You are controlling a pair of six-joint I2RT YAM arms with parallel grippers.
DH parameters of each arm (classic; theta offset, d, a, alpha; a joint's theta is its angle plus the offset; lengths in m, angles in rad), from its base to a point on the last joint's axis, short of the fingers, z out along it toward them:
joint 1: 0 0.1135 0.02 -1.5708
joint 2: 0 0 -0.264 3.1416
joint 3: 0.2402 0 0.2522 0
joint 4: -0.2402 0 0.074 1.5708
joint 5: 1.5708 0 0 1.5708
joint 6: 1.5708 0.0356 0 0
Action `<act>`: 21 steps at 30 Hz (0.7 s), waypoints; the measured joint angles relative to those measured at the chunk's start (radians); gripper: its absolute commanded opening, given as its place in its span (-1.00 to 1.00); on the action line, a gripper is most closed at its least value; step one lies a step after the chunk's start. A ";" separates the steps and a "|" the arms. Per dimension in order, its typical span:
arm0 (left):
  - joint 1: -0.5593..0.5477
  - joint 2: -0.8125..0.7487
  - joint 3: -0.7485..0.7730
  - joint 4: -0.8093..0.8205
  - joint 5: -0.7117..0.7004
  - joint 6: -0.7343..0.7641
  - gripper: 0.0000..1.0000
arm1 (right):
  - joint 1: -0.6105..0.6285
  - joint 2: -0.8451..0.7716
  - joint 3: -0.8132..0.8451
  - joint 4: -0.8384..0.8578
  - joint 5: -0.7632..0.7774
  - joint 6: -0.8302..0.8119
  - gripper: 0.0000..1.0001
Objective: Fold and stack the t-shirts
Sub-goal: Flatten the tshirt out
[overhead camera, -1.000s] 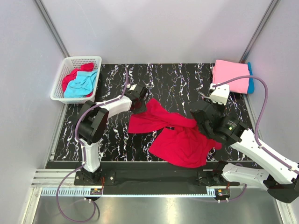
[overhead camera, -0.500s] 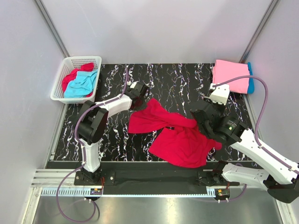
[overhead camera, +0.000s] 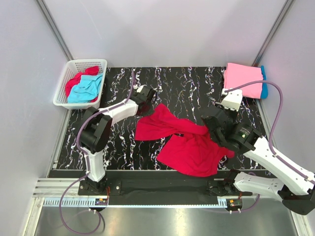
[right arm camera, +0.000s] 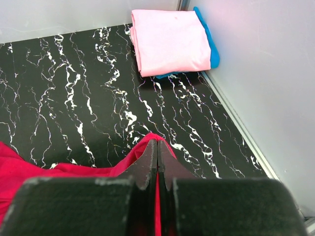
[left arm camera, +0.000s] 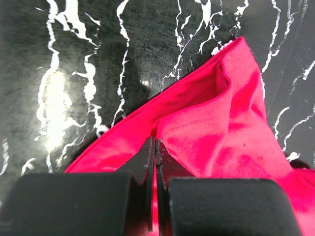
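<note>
A crimson red t-shirt (overhead camera: 189,147) lies crumpled across the middle of the black marbled table (overhead camera: 187,88). My left gripper (overhead camera: 146,104) is shut on its upper left edge; the left wrist view shows red cloth (left arm camera: 216,132) pinched between the closed fingers (left arm camera: 146,157). My right gripper (overhead camera: 210,127) is shut on the shirt's right edge, with a red fold (right arm camera: 147,140) clamped at its tips (right arm camera: 157,145). A folded pink t-shirt (overhead camera: 242,79) lies on a turquoise blue one (overhead camera: 265,83) at the back right corner; both show in the right wrist view (right arm camera: 170,42).
A white lattice basket (overhead camera: 74,66) at the back left holds a red cloth (overhead camera: 76,81) and a turquoise cloth (overhead camera: 87,89). Grey walls close off the back and sides. A metal rail (overhead camera: 147,201) runs along the near edge.
My left gripper has drawn slightly back and left with the shirt's edge. The right gripper and the rest of the shirt have barely moved.
</note>
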 measured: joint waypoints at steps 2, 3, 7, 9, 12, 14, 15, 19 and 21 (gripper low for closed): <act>-0.002 -0.034 -0.002 -0.024 -0.007 0.011 -1.00 | 0.000 -0.004 0.000 -0.001 -0.001 -0.003 -1.00; -0.002 -0.058 -0.004 -0.035 -0.012 0.016 -1.00 | 0.000 -0.008 0.001 -0.003 -0.004 -0.004 -1.00; -0.003 -0.257 -0.028 -0.092 -0.044 0.043 -1.00 | -0.001 -0.053 0.023 -0.055 -0.025 0.021 -1.00; -0.005 -0.388 -0.030 -0.126 -0.066 0.057 -1.00 | -0.001 -0.098 0.036 -0.109 -0.040 0.059 -1.00; -0.007 -0.603 -0.023 -0.174 -0.103 0.079 -1.00 | -0.002 -0.178 0.068 -0.208 -0.068 0.112 -1.00; -0.007 -0.713 0.000 -0.220 -0.123 0.092 -1.00 | -0.002 -0.218 0.102 -0.255 -0.092 0.121 -1.00; -0.007 -0.758 0.021 -0.248 -0.131 0.097 -1.00 | -0.003 -0.237 0.130 -0.274 -0.109 0.116 -1.00; -0.007 -0.873 0.143 -0.355 -0.163 0.121 -1.00 | -0.005 -0.261 0.318 -0.318 -0.161 0.048 -1.00; -0.007 -0.910 0.191 -0.388 -0.174 0.134 -1.00 | -0.006 -0.245 0.432 -0.326 -0.182 0.003 -1.00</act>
